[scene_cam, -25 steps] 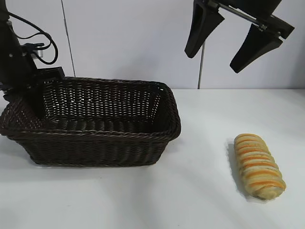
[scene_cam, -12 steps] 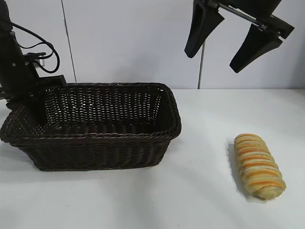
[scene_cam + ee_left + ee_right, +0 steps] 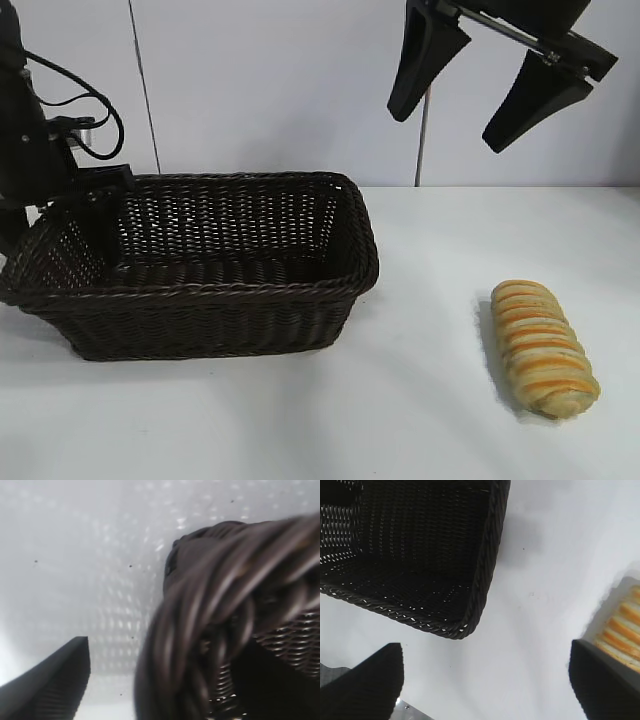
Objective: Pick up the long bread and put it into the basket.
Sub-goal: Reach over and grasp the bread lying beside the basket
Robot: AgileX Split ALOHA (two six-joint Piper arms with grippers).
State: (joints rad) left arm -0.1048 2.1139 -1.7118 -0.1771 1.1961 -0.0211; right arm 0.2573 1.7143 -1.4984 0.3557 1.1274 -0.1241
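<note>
Long bread (image 3: 543,348) lies below the raised, open right tool (image 3: 492,88).

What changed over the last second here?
The left gripper lowered the left end of the dark brown woven wicker basket, which settled back level. The ridged golden-tan long bread and the open right gripper above the table stayed put.

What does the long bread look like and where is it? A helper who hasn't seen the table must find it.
On the white table, look to the right of the big dark wicker basket, well apart from it. The long bread lies there alone on the bare tabletop, below the raised right gripper. It is a golden-tan loaf with crosswise orange and cream ridges.
</note>
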